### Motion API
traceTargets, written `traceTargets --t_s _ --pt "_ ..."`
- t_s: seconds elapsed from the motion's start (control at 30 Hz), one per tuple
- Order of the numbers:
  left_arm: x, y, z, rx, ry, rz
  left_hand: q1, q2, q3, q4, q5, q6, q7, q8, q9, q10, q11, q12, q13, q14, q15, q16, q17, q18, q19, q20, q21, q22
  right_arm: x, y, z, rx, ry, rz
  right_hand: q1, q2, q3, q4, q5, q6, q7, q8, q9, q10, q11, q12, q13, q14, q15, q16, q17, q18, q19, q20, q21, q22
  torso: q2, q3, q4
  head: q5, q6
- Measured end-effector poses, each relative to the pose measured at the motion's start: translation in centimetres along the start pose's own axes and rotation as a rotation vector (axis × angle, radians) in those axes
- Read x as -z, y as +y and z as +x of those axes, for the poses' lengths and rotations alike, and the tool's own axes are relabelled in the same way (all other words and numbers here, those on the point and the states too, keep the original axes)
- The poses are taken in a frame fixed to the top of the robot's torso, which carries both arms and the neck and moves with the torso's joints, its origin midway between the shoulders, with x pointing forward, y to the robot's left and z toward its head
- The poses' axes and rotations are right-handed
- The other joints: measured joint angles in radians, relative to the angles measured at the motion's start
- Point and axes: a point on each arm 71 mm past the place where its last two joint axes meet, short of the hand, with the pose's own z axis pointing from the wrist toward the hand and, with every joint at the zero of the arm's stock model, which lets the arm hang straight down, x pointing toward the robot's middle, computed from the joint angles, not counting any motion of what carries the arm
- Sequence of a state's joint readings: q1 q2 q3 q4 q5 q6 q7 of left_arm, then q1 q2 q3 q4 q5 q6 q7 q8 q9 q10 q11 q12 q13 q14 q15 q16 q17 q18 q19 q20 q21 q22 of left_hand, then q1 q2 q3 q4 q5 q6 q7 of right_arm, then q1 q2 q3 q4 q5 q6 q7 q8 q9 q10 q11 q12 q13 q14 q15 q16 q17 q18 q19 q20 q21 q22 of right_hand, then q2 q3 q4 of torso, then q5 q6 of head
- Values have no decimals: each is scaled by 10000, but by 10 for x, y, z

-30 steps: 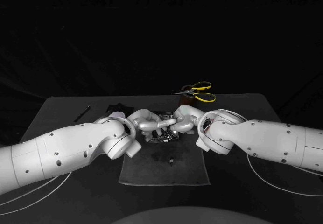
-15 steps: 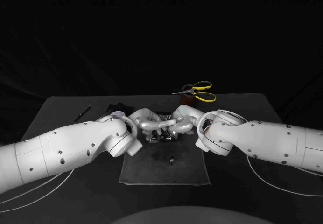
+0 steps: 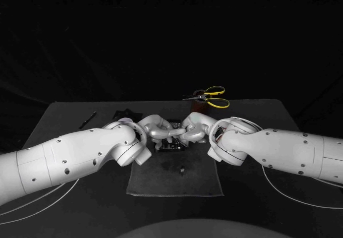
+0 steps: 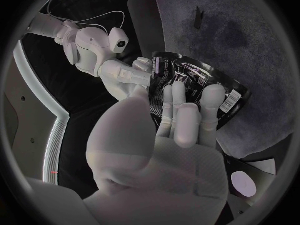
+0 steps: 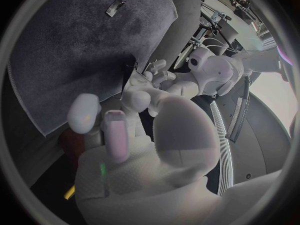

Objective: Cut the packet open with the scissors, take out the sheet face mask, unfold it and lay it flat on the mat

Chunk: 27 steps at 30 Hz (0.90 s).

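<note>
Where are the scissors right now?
In the head view, the scissors sit at the table's far edge, right of centre, beyond the right hand.

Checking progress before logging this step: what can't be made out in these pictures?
- Packet opening: left wrist view, left hand's fingers cover its edge; head view, both hands cover it.
- Right hand's grip: its fingertips vanish at the packet's edge, left wrist view.
- Small piece on the mat: too small to identify, head view.
</note>
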State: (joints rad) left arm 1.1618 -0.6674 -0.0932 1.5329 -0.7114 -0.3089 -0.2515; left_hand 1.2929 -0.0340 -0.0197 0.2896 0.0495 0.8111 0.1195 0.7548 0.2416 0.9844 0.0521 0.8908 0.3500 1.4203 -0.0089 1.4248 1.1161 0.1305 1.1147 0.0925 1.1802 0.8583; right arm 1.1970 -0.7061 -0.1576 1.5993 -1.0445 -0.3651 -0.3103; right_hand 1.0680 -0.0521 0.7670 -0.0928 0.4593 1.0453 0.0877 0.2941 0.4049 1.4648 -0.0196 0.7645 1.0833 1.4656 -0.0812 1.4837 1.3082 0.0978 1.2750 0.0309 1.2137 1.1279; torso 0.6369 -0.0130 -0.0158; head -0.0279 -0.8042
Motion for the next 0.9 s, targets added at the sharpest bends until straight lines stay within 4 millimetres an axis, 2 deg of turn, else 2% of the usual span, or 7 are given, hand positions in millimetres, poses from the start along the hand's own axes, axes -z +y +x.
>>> traceTargets --t_s 0.1,0.27,0.6,0.7,0.83,0.87,0.9 --pt "1 1 -1 19 5 -1 642 332 352 -11 0 -16 15 -5 -49 -90 -21 -33 -24 0 0 0 24 0 -45 13 0 -30 0 0 0 0 8 -9 0 -1 -1 0 0 0 0 0 0 0 0 0 -2 2 -2 -2 -1 0 0 0 0 -1 -1 -2 0 -1 0" --pt "1 1 -1 60 57 35 1336 706 1028 22 -3 -52 -17 -183 -191 -177 -38 -254 -165 0 0 0 15 -1 -90 -15 -43 -80 0 -1 -1 2 4 2 9 -10 -2 -1 50 0 0 0 0 -1 1 0 -7 4 -4 -16 -8 -1 0 0 -1 -3 -3 -1 0 8 -2" --pt "3 6 -2 180 177 -69 1641 738 1783 14 1 -51 -18 -273 -314 -177 -38 -442 -308 -36 -35 0 -69 -1 -128 23 -86 -139 -1 -1 -5 13 -68 -21 -23 19 -4 -1 53 0 0 0 0 -3 2 -1 -15 5 -5 -19 -9 -1 0 0 -4 14 -2 -3 -6 -3 -35" --pt "3 7 -1 202 232 -91 1912 466 2330 -2 1 -51 -18 -273 -355 -177 -38 -546 -389 -39 -37 0 -72 0 -127 24 -87 -137 -1 -2 -5 10 -85 -33 -62 4 -4 -1 53 0 0 0 0 -15 15 -2 -20 5 -5 -32 -7 -2 0 0 -5 14 -1 -3 -6 -5 -36" --pt "3 7 -1 203 305 -102 2321 -77 3721 -21 -28 5 -25 -273 -392 -27 -38 -691 -519 -72 -69 0 -77 0 -127 24 -78 -41 -1 -2 -6 1 -91 -61 -75 -9 -4 -1 54 0 0 0 0 19 -19 -2 -26 5 -5 0 -6 -1 0 0 -5 14 -1 -4 -6 -1 -49" --pt "3 7 -1 200 320 -103 2394 -150 3991 -59 -34 40 -37 -250 -392 -6 -56 -691 -531 -72 -70 0 -77 -1 -127 24 -44 -22 -1 -2 -6 -1 -93 -68 -75 -9 -4 -1 53 0 0 0 0 19 -19 -2 -26 5 -5 2 -6 -2 0 0 -5 14 -1 -1 -6 1 -51" --pt "3 7 -1 196 333 -106 2356 -352 4399 -116 -35 41 -38 -162 -391 122 -68 -737 -558 -72 -69 0 -69 -1 -123 20 0 15 0 -2 -6 -4 -94 -76 -75 -9 -4 -1 53 0 0 0 0 20 -20 -2 -26 4 -5 2 -5 -2 0 0 -5 14 -1 2 -6 4 -53"
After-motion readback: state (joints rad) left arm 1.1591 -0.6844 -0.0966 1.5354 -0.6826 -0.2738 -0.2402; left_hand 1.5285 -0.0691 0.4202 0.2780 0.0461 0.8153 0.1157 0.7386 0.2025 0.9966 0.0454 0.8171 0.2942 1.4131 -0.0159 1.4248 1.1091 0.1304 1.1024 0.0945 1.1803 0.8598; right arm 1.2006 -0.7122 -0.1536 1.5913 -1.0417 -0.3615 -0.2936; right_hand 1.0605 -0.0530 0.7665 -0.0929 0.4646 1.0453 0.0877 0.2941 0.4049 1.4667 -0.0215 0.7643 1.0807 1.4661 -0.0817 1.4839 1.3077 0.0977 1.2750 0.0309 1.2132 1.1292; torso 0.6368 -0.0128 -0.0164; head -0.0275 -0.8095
